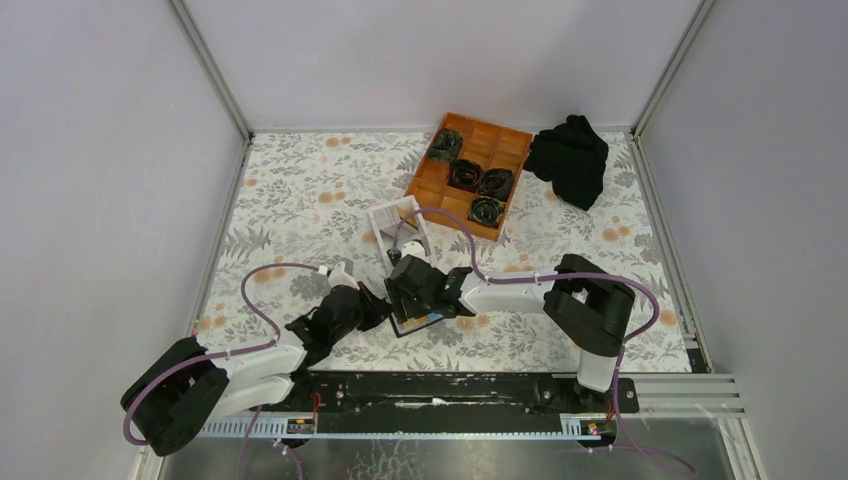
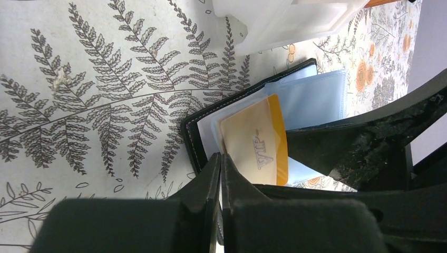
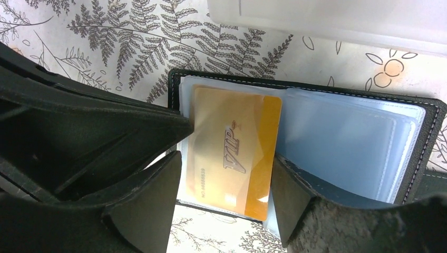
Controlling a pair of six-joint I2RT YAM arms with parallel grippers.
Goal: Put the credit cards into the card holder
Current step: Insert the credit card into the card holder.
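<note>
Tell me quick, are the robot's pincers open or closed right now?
Left pincer: closed, tips at the edge of the orange card; whether it grips it cannot be told.
Right pincer: open, one finger either side of that card.

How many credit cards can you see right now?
1: an orange-tan VIP card, partly slid into a clear sleeve of the open card holder. More may be hidden inside the other sleeves.
</note>
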